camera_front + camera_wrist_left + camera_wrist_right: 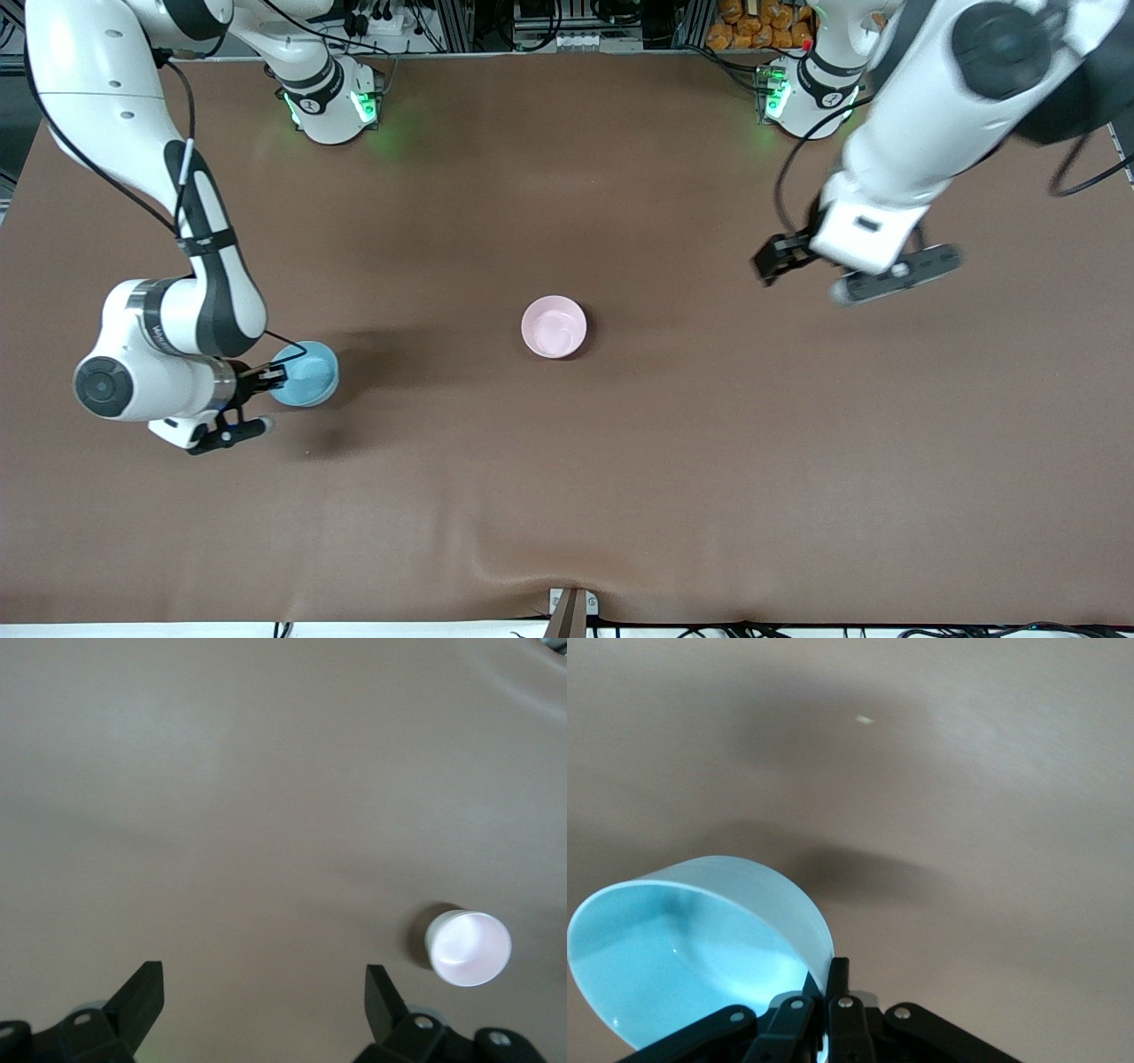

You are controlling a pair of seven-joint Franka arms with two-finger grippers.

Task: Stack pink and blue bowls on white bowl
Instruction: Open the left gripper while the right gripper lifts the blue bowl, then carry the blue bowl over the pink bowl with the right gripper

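The right gripper (266, 378) is pinching the rim of the light blue bowl (306, 373), with its fingers (835, 979) closed on the bowl's wall, one inside and one outside. In the right wrist view the blue bowl (691, 948) is hanging tilted from those fingers, its glossy inside facing the camera and its shadow falling on the table below, so it is being held up off the surface. The gripper and bowl are sitting over the right arm's end of the brown table (620, 496).

The left gripper (780, 259) is hovering over the left arm's end of the table, well apart from both bowls. Its fingers (142, 997) are spread wide with nothing between them, and only bare brown table (266, 815) is showing in the gap.

The pale pink bowl (554, 326) is standing upright near the middle of the table, between the two grippers and touched by neither. In the left wrist view the same bowl (468, 948) is appearing washed out and almost white, alone on the surface with a small shadow beside it. Whether another bowl is nested under it cannot be told from these views.
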